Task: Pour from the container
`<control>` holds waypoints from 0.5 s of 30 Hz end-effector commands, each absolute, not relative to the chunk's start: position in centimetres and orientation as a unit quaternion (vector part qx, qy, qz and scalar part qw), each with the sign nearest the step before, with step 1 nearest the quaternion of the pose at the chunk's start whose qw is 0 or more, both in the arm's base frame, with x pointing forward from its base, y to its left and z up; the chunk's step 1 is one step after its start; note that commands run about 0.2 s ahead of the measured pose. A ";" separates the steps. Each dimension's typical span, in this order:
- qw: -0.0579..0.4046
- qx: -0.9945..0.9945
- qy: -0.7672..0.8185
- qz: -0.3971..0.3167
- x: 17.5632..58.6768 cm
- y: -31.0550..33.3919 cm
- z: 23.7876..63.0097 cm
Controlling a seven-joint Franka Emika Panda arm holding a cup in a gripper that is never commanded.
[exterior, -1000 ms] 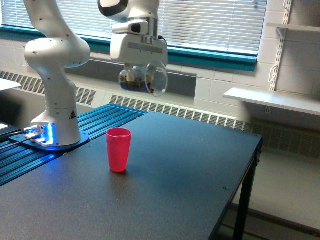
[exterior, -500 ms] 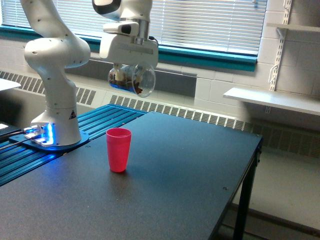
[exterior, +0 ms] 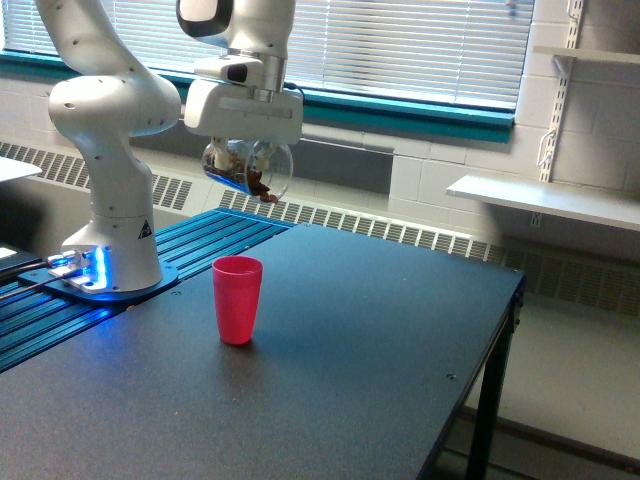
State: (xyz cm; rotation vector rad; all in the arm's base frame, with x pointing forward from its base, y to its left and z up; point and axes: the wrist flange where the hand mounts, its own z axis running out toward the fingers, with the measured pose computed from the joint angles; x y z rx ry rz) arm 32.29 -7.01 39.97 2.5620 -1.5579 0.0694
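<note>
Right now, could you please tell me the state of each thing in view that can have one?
clear jar: held in the air, tipped on its side, brown pieces gathered at its lower edge.
gripper: shut on the clear jar.
red cup: upright on the black table, mouth open, contents not visible.
window blinds: lowered.

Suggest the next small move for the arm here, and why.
Probably keep tipping the jar a little further. The gripper holds it tilted in the air above the red cup, brown pieces gathered at its lower edge, and none seen falling. The mouth looks roughly over the cup, though one view cannot confirm depth alignment.
</note>
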 end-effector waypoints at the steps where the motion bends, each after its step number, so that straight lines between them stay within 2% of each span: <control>1: 0.073 0.843 -0.533 0.016 31.4 -6.7 40.0; 15: 0.063 0.838 -0.542 -0.001 29.7 -5.6 38.7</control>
